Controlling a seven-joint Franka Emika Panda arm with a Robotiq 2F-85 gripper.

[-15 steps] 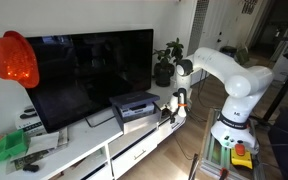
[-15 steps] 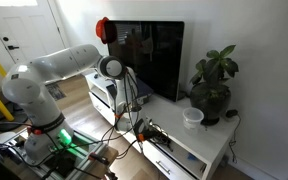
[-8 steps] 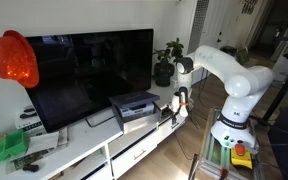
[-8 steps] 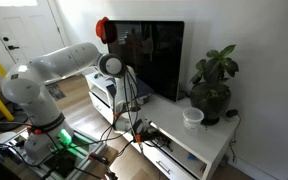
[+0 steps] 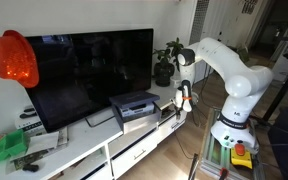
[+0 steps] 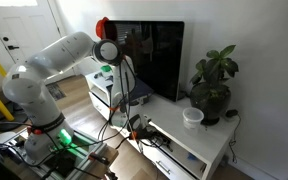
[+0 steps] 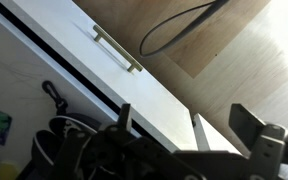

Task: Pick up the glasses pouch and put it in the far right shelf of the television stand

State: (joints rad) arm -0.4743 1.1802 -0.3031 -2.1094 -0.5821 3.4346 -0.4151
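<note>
Since a second ago the arm has lifted a bit above the television stand, taking the empty gripper up with it. Fingers look apart in the wrist view, and it isn't clamped on anything. Can't spot the glasses pouch for sure either, so the task looks early-to-middle at best. In front of the television: a grey box, loose cables; to its right, a potted plant and a white cup crowding the counter end.
</note>
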